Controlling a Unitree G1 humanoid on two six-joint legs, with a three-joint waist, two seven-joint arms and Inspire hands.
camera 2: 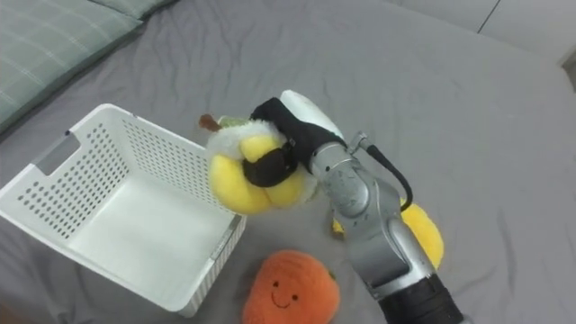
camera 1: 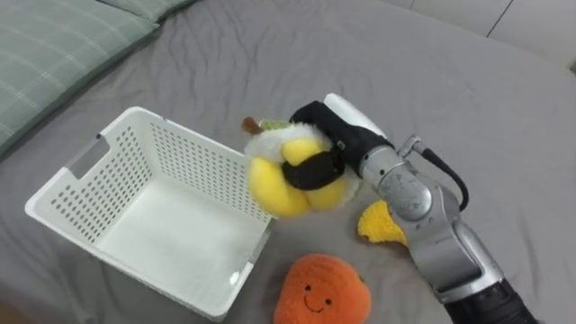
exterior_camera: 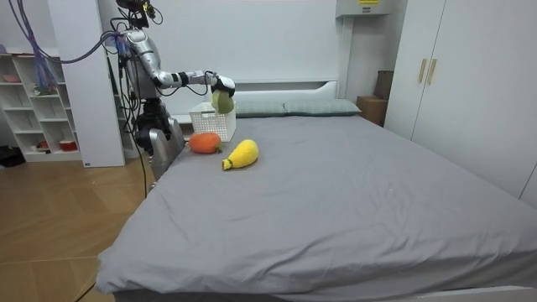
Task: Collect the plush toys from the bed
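Risk: right hand (camera 1: 335, 137), fingers curled tight round yellow-and-white plush (camera 1: 274, 184), holds it above the basket (camera 1: 180, 162) rim's corner, not over its floor. Released here, the plush could catch the rim and roll out toward the orange plush (camera 1: 322, 290) beside the basket.

The right hand (camera 1: 335, 135) is black with a white back. Silver arm, black cable at the wrist.
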